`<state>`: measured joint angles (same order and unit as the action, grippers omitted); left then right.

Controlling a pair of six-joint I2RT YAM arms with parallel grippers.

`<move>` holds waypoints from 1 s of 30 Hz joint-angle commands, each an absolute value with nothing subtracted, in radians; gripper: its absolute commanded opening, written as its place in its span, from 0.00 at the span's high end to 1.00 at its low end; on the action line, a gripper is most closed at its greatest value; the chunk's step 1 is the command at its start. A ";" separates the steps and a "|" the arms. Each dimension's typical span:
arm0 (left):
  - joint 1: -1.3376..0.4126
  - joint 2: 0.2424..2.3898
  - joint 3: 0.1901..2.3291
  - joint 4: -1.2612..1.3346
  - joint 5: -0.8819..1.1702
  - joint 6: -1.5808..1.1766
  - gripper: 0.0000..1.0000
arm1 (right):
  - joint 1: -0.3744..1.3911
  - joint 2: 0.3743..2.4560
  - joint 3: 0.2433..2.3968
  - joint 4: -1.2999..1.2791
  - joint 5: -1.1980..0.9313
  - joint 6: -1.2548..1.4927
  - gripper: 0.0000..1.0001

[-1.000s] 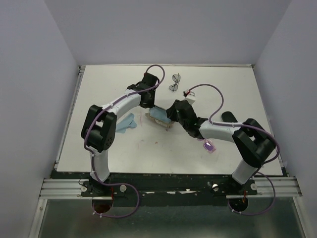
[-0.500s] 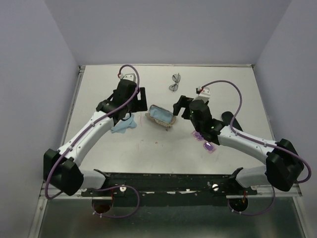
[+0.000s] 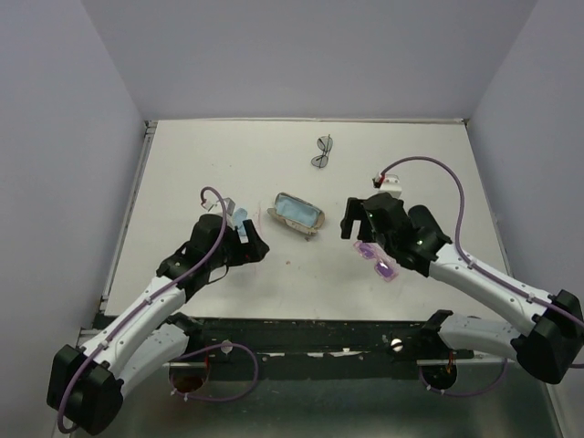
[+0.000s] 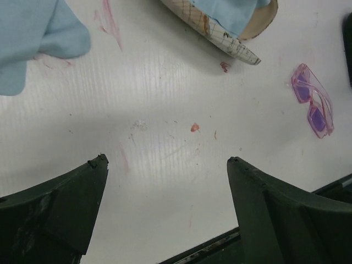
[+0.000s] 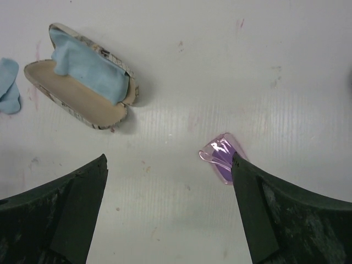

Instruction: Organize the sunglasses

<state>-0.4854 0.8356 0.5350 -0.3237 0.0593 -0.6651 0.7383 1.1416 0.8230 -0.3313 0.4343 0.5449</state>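
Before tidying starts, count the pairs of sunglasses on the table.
2: translucent pink-purple pair beside the right arm; thin dark-framed grey-lensed pair near the far edge. The arms may hide others.

1. White table [image 3: 182, 164], marked with a small red spot [image 4: 194, 127].
2. Open patterned case [image 3: 298, 215], tan-lined, near the table's middle, a light-blue cloth [image 5: 82, 55] tucked inside.
3. Second light-blue cloth [image 4: 27, 38], at the case's 9 o'clock.

No readable text, label, brand or number anywhere.
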 commanded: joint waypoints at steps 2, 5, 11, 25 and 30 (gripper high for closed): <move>-0.483 0.830 0.445 -0.160 0.241 -0.719 0.01 | 0.709 1.068 0.789 -0.572 0.367 0.522 0.00; -0.483 0.842 0.426 -0.130 0.258 -0.716 0.01 | 0.695 1.087 0.808 -0.562 0.307 0.454 0.00; -0.488 0.864 0.448 -0.155 0.219 -0.700 0.01 | 0.695 1.323 1.004 -0.569 0.459 -0.029 0.00; -0.488 0.795 0.453 -0.239 0.071 -0.752 0.01 | 0.693 1.651 1.401 -0.493 0.103 -0.937 0.00; -0.489 0.782 0.426 -0.218 0.020 -0.799 0.01 | 0.690 1.579 1.243 -0.319 0.069 -0.854 0.00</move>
<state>-0.4866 0.7967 0.4473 -0.2234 0.0986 -0.7452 0.6945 1.6123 1.3338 -0.4366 0.1501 -0.8639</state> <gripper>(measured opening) 0.987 0.998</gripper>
